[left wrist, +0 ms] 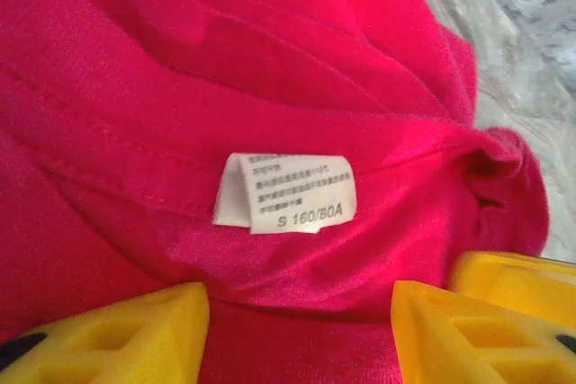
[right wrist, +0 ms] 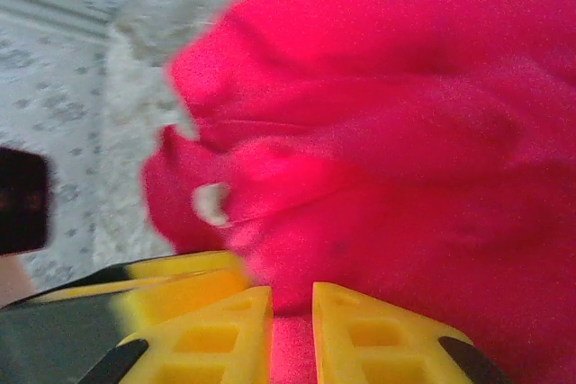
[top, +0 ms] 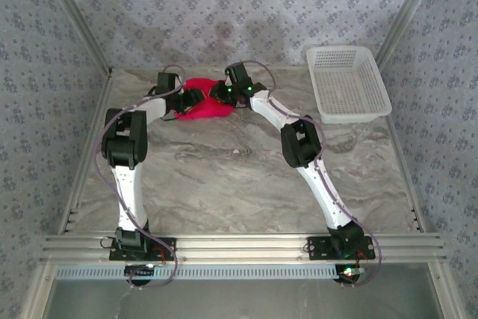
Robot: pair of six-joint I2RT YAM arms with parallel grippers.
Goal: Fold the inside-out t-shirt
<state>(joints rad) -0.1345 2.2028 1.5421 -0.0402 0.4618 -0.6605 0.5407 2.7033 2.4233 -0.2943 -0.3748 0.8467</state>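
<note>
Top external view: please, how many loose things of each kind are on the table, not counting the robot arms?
Red t-shirt: 1
White mesh basket: 1
Total: 2

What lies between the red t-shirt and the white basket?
The right arm reaches across it to the t-shirt; the rest is bare table up to the basket, seen from the top view.
</note>
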